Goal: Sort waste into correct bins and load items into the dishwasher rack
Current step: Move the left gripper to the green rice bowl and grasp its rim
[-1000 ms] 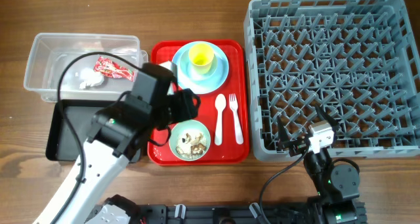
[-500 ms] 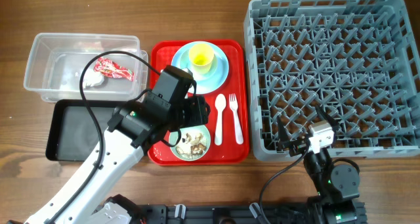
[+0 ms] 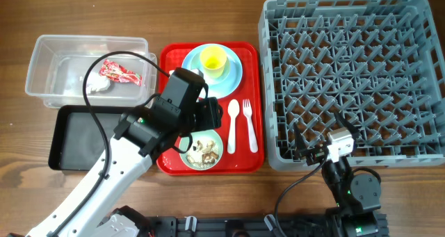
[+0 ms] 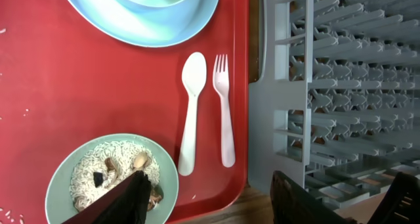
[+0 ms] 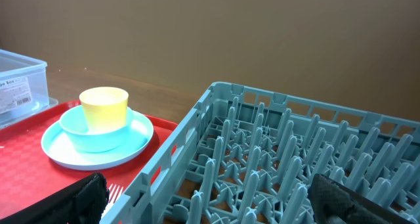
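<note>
The left gripper (image 4: 211,199) hangs part open at the wrist frame's bottom edge, one finger over the rim of the pale green bowl (image 4: 69,178) of food scraps (image 4: 118,173). The spoon (image 4: 190,112) and fork (image 4: 224,119) lie side by side just right of the bowl on the red tray (image 4: 59,92). The rack (image 4: 328,86) fills the right. The right gripper (image 5: 210,198), spread wide, sits at the rack's lower edge.

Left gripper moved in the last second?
Yes: the left gripper shifted slightly right over the red tray, toward the spoon.
</note>
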Motion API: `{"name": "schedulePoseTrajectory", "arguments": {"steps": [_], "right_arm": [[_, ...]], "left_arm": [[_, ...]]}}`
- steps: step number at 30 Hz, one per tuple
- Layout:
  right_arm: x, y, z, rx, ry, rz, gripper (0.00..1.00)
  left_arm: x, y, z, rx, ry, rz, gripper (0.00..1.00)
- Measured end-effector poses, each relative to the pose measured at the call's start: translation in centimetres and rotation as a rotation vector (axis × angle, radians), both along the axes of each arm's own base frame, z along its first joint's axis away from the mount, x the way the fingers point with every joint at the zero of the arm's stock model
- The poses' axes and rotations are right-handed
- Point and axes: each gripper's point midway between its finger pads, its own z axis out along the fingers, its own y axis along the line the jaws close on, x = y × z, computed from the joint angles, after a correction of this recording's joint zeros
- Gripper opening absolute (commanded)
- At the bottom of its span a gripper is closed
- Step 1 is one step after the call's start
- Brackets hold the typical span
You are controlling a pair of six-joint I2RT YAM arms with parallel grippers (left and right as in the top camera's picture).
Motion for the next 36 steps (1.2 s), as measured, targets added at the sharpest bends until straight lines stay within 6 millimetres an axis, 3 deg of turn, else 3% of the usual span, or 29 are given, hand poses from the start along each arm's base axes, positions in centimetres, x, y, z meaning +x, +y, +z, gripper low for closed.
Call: {"name": "schedulePoseTrajectory", "arguments": {"steps": [6,10,14,16,18,20,23,25,32,36], "right_arm": [[0.0,0.0,0.0,0.0,0.0,0.0,1.0],[0.0,0.0,0.0,0.0,0.0,0.0,1.0],[0.0,0.0,0.0,0.0,0.0,0.0,1.0],[0.0,0.0,0.0,0.0,0.0,0.0,1.0],[0.0,0.0,0.0,0.0,0.0,0.0,1.0],[0.0,0.0,0.0,0.0,0.0,0.0,1.0],[0.0,0.0,0.0,0.0,0.0,0.0,1.0],[0.0,0.0,0.0,0.0,0.0,0.0,1.0],[0.0,0.0,0.0,0.0,0.0,0.0,1.0],[0.0,0.0,0.0,0.0,0.0,0.0,1.0]], "left_arm": [[-0.2,0.2,-0.2,0.012,0.008,0.004,0.57],[-1.8,1.4,-1.4,0.067,0.084,0.006,0.51],[-2.5,1.9,-2.1,0.092,0.12,0.006,0.41],[-2.9,2.2,-2.9,0.105,0.139,0.004,0.31],[-3.7,2.6,-4.3,0.129,0.176,0.002,0.18],[-4.5,2.7,-5.7,0.157,0.214,-0.009,0.15],[-5.7,2.8,-7.3,0.212,0.254,-0.041,0.15],[-6.1,3.5,-7.8,0.266,0.262,-0.041,0.2],[-4.8,6.2,-8.4,0.397,0.196,0.068,0.41],[-4.4,6.6,-9.5,0.408,0.172,0.095,0.35]]}}
